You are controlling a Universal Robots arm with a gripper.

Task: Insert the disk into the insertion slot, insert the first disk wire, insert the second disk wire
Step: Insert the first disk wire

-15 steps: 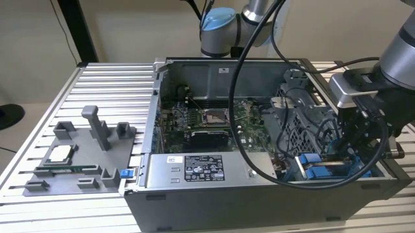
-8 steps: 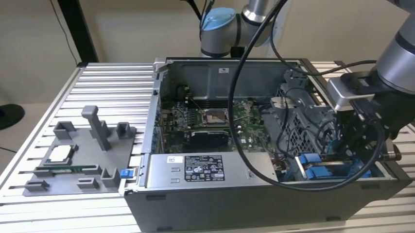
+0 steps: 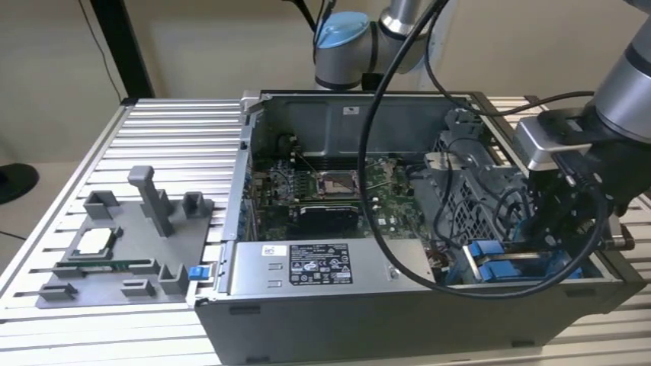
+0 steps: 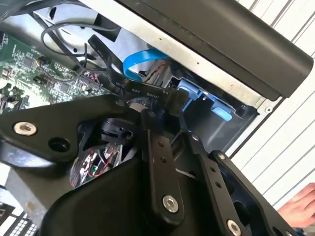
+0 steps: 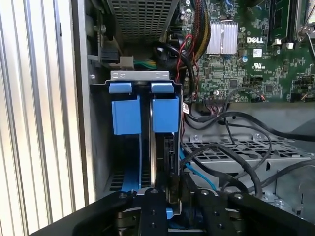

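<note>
The disk (image 5: 166, 147) stands on edge inside the insertion slot (image 5: 125, 115), between the bright blue rails and latch tabs. In the exterior view the slot (image 3: 486, 258) lies at the case's front corner on the right. My gripper (image 5: 177, 191) reaches down at the disk's near end and is open around the black connector of a flat black disk wire (image 4: 129, 86). In the second wrist view the gripper (image 4: 170, 123) is open around that connector at the bay. A blue disk wire (image 4: 143, 58) curves just behind it. In the exterior view the gripper (image 3: 544, 248) hangs low over the bay.
The open computer case sits on a ribbed aluminium table (image 3: 152, 152). The silver power-supply box (image 3: 315, 267) and the green motherboard (image 3: 325, 191) lie beside the bay, with a perforated cage (image 5: 246, 152) and loose black cables. A grey fixture (image 3: 122, 244) holds parts. A hand (image 4: 300, 206) rests nearby.
</note>
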